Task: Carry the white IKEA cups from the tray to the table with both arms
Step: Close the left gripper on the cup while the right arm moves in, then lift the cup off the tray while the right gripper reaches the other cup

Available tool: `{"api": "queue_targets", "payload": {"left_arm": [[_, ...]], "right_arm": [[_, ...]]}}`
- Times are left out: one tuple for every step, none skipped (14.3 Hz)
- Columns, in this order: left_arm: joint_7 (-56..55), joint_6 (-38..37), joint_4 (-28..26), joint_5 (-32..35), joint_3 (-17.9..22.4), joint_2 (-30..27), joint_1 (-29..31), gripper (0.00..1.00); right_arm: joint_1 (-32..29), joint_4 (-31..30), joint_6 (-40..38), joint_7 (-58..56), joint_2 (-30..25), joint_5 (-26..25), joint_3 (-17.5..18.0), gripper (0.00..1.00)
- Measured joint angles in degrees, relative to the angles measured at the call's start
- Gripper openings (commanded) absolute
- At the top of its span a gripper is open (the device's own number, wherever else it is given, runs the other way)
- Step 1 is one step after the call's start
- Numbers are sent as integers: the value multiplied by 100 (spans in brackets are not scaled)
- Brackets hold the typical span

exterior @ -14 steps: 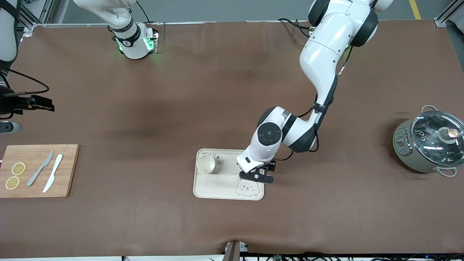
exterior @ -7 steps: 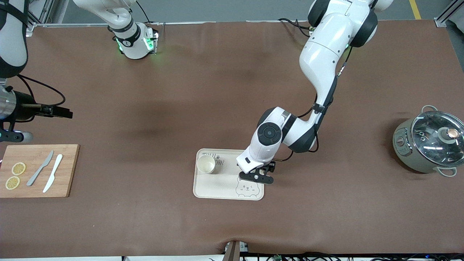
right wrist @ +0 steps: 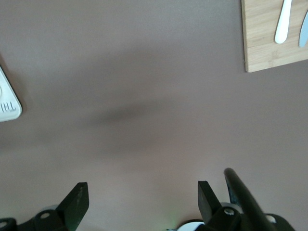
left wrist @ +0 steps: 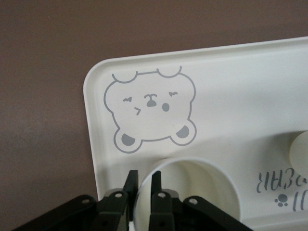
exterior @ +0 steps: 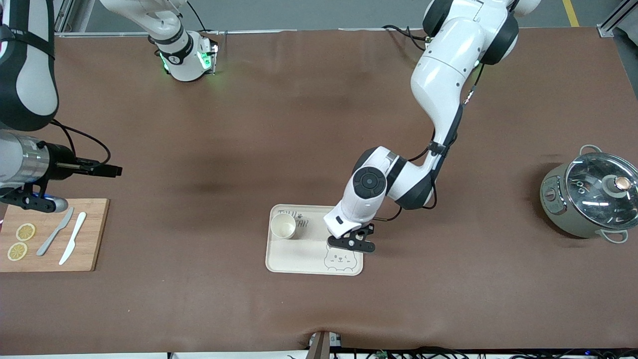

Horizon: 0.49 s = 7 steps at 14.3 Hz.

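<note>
Item, left hand [left wrist: 142, 190]: you had it down on the tray [exterior: 279, 262], fingers nearly together and pinching the wall of one white cup [left wrist: 192, 192], one finger inside the rim and one outside; the cup stood upright directly under the hand, on the tray's end toward the left arm, beside the bear drawing [left wrist: 151, 109]. Item, second white cup [exterior: 283, 225]: upright on the same tray, well apart from your left hand toward the right arm's end, beside the lettering. Item, right hand [right wrist: 139, 199]: jaws wide, holding nothing, over bare table [exterior: 199, 309] near the cutting board [exterior: 89, 249], well apart from the tray; the second cup lay from it toward the left arm's end. The left arm was plainly the nearer to both cups. Judgement: the coming move turned on a straight lift clear of the tray's low rim, then a set-down. Room: open brown table lay all round the tray; the pot [exterior: 588, 199] stood well apart.
</note>
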Motion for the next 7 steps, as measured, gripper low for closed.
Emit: {"api": "queue_targets", "payload": {"left_arm": [[-1, 1, 0, 0, 0, 0, -1, 0], [-1, 2, 0, 0, 1, 1, -1, 0], [-1, 2, 1, 0, 4, 1, -1, 0], [-1, 4, 3, 0, 11, 1, 1, 0], [-3, 5, 9, 0, 23, 1, 10, 0], [-6, 7, 21, 0, 28, 0, 29, 0], [-8, 13, 47, 0, 28, -6, 52, 0]], "right_arm": [[40, 0, 27, 173, 58, 46, 2, 100], [97, -1, 86, 355, 123, 107, 4, 100], [149, -1, 175, 516, 174, 161, 5, 100], [192, 0, 235, 656, 221, 196, 5, 100], [226, -1, 287, 767, 267, 220, 6, 100], [257, -1, 350, 873, 316, 241, 6, 100], [292, -2, 418, 1011, 375, 258, 6, 100]]}}
